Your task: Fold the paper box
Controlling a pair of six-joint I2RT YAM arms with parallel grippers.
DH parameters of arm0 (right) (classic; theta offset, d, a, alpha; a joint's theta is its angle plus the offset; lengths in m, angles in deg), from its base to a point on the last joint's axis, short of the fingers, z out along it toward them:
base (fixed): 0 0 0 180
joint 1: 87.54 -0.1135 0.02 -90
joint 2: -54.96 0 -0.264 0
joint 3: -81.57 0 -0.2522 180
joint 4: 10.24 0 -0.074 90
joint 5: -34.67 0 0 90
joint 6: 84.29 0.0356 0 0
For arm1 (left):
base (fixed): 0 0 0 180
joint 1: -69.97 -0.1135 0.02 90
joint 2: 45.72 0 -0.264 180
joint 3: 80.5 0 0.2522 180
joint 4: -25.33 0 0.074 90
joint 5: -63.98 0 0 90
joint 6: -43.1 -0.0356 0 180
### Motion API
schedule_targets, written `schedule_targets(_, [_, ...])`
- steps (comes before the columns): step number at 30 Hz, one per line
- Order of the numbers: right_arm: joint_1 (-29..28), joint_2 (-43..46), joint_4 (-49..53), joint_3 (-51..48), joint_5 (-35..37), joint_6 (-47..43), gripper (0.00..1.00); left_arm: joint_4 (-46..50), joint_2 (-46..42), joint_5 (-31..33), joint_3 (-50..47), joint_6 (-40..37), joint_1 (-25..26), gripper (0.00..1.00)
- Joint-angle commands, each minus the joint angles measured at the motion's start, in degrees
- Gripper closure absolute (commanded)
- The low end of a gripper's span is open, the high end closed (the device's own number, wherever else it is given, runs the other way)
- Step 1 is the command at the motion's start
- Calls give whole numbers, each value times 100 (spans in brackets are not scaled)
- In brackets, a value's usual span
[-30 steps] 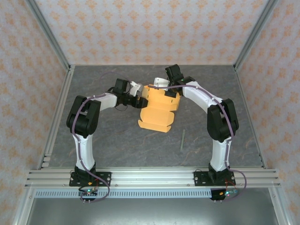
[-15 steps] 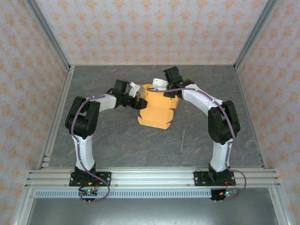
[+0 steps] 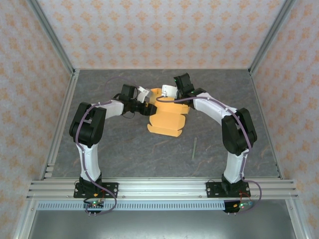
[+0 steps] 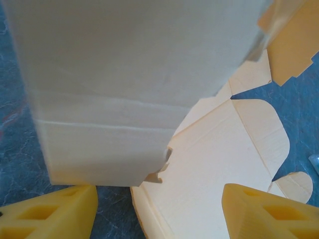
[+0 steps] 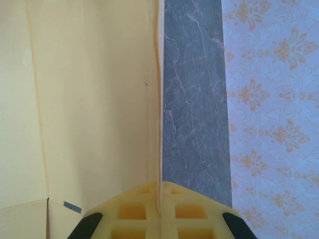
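1. The paper box [image 3: 168, 119], a partly folded orange card sheet, lies on the table [image 3: 124, 154] nearer its rear edge, about midway between the side edges, where both arms can reach it.
2. The right gripper [image 5: 159, 208] is clenched on a thin raised edge of the card at the box's rear, apparently to hold that wall upright along its crease.
3. The left gripper [image 4: 159, 211] is released, its fingers apart over the sheet below a raised pale panel, seemingly placed to brace it.
4. A thin greenish stick [image 3: 194, 148] lies a little in front and to the right of the box.
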Motion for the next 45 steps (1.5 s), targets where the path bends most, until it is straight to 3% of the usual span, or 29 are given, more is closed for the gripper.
schedule_targets(1, [-8,226,-52,-26,-24,-122,100,189,-379,326,-169,-108,-139,32])
schedule_targets(9, [15,201,-8,9,-82,-118,100,108,-758,297,-520,-93,-357,25])
schedule_targets(14, [23,201,30,30,-56,-120,100,247,-611,-71,-53,-331,-385,23])
schedule_targets(21, [23,180,-8,18,2,-184,100,1381,1,-763,1061,-987,-381,24])
schedule_targets(33, [-108,367,-1384,-729,474,-769,100,2205,497,-1133,1820,-1429,-378,27])
schedule_targets(45, [-225,403,-2505,-1338,665,-1223,100,2434,849,-1347,2149,-1597,-279,33])
